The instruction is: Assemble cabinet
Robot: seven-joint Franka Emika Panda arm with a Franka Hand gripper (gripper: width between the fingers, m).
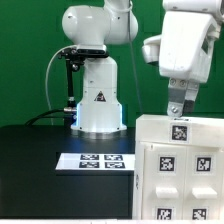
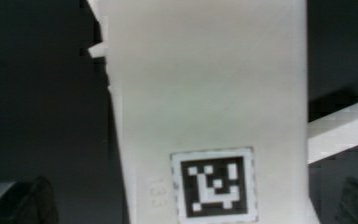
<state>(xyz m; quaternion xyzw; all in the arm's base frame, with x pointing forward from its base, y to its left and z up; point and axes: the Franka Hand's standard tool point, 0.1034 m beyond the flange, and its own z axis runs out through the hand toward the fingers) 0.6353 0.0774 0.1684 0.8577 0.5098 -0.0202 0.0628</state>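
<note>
The white cabinet (image 1: 180,175) stands at the exterior view's right, close to the camera, with several black-and-white tags on its face. My gripper (image 1: 177,108) hangs just above its top edge, fingers pointing down. In the wrist view a long white cabinet panel (image 2: 202,100) with one tag (image 2: 215,185) runs between the two dark fingers (image 2: 16,203). My gripper (image 2: 179,208) is open, with a dark gap between the panel and the fingers. Another white part (image 2: 345,132) shows beside the panel.
The marker board (image 1: 95,160) lies flat on the black table (image 1: 40,170) in front of the robot's white base (image 1: 98,100). A black cable loops at the base's side.
</note>
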